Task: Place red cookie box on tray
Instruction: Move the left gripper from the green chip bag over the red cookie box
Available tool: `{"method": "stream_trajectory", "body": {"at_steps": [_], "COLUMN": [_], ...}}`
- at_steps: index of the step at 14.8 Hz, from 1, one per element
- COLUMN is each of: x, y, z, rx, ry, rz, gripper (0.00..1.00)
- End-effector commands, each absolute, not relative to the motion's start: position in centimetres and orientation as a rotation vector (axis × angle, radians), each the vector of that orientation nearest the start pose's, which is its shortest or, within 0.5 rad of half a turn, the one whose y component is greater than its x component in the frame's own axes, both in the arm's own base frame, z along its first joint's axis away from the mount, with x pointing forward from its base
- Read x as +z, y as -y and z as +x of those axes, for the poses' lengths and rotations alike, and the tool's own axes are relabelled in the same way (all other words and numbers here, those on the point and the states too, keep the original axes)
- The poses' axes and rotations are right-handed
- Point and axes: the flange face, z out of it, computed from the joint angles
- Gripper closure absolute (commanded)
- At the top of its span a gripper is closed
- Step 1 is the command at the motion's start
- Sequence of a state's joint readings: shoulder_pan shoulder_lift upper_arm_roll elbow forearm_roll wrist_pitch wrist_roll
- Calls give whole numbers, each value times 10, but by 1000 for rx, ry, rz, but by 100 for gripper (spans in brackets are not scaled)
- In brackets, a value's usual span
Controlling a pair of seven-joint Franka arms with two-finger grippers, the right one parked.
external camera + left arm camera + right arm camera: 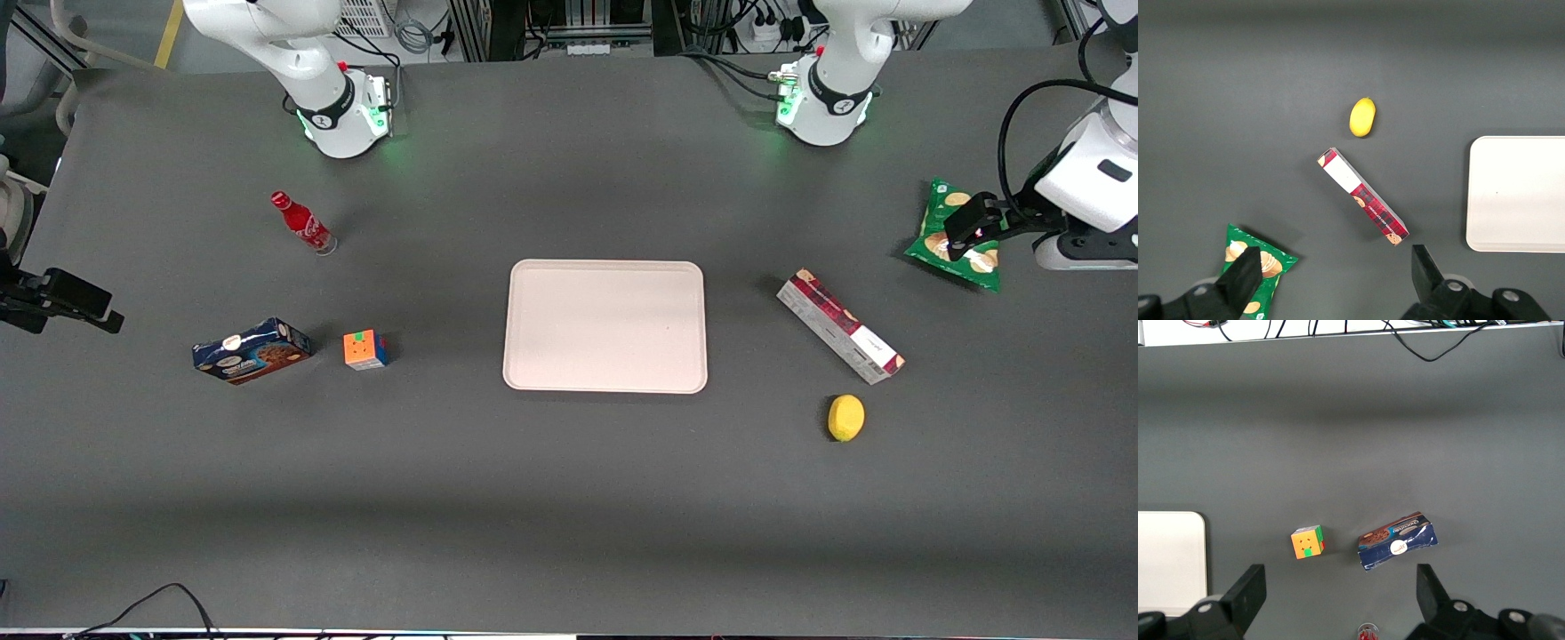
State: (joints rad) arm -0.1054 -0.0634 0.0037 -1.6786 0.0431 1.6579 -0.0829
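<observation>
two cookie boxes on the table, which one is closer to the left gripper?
The red cookie box, lying beside the tray toward the working arm's end. The open gripper hovers over the green chip bag; the blue cookie box lies toward the parked arm's end.

With its fingers spread wide, the gripper (1335, 273) is hanging above the chip bag (953, 236), while open table is surrounding the red cookie box (839, 325), with the lemon (845, 417) lying near its white end and the tray (605, 325) sitting bare.

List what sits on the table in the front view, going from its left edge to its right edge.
Blue cookie box → red bottle → puzzle cube → tray → red cookie box → lemon → chip bag, with the gripper over it, jaws open.
</observation>
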Motion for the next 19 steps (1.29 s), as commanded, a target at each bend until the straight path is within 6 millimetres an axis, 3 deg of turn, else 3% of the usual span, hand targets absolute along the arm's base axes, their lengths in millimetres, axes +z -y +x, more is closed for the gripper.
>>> {"method": "stream_trajectory", "body": {"at_steps": [1,6,8,10,13,16,19], "x": [622,611,590,564,518,460,403], "y": [51,48,47,43,60,65,42], "z": [543,547,552,565,581,587,579], "rx": [-88,-60,2,58,117,138,149], "ry": [-39,3,190,488,821,944,1004], "rz": [-3107,-3149,-3167,-3171,-3079,-3026,-2994], "gripper": [0,0,0,0,0,0,0]}}
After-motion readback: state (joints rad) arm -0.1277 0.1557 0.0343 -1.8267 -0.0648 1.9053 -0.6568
